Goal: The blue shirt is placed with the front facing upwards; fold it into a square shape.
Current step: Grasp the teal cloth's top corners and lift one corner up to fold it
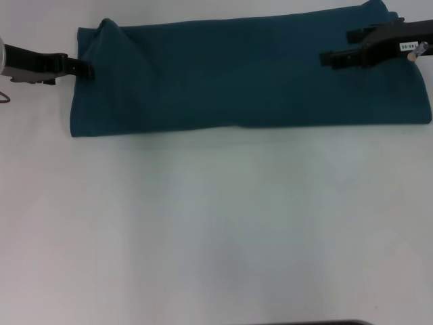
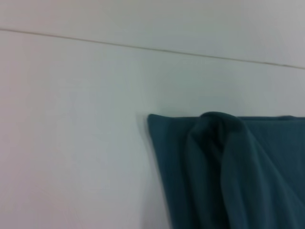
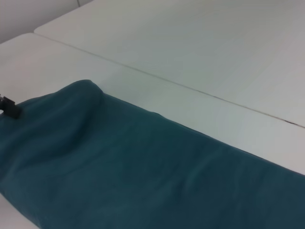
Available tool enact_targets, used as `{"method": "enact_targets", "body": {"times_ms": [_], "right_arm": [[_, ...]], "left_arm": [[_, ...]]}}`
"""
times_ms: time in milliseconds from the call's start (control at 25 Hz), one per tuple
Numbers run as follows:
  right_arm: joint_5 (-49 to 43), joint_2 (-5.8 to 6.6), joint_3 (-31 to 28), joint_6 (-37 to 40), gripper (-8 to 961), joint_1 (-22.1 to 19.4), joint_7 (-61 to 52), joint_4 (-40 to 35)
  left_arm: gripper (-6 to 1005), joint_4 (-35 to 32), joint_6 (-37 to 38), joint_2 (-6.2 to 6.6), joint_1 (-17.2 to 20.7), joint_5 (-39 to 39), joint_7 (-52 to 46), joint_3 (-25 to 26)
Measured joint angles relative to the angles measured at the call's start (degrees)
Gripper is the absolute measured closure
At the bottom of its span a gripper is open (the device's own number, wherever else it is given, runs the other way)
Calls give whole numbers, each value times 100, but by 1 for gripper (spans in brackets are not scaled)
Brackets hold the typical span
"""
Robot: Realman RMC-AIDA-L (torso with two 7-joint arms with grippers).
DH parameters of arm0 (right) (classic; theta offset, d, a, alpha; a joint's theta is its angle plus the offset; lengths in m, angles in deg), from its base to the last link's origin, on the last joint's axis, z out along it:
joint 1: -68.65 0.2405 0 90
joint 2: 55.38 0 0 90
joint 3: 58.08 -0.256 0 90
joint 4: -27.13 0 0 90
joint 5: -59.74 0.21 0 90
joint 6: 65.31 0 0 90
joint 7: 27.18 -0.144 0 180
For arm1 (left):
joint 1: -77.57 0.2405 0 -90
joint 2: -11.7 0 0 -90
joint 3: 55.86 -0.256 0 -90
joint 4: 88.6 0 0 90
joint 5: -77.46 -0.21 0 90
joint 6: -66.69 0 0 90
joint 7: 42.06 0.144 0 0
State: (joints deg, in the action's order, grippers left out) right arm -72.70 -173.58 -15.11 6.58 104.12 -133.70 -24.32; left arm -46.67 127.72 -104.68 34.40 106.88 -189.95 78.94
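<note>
The blue shirt (image 1: 250, 74) lies folded into a long band across the far side of the white table, with no lettering showing. My left gripper (image 1: 86, 68) is at the band's left end and is opening at the cloth edge. A raised ridge of fabric (image 2: 224, 143) runs up from that end. The left gripper's black tip (image 3: 9, 107) also shows in the right wrist view, at the shirt (image 3: 143, 171) edge. My right gripper (image 1: 335, 46) stands open just above the band's right end, its two black fingers spread and holding nothing.
The white table (image 1: 216, 223) stretches bare in front of the shirt to the near edge. A thin seam (image 3: 190, 88) crosses the tabletop beyond the shirt. A dark strip (image 1: 318, 323) shows at the bottom edge of the head view.
</note>
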Motion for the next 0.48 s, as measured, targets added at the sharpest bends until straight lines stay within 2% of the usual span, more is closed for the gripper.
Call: {"method": "enact_targets", "body": {"times_ms": [320, 480], "right_arm": [[-4, -3, 1, 15, 101, 22, -10, 1], [-10, -2, 1, 37, 101, 51, -10, 4]], "left_arm": [[120, -371, -47, 106, -57, 55, 9, 11], [123, -513, -48, 145, -98, 124, 26, 11]]}}
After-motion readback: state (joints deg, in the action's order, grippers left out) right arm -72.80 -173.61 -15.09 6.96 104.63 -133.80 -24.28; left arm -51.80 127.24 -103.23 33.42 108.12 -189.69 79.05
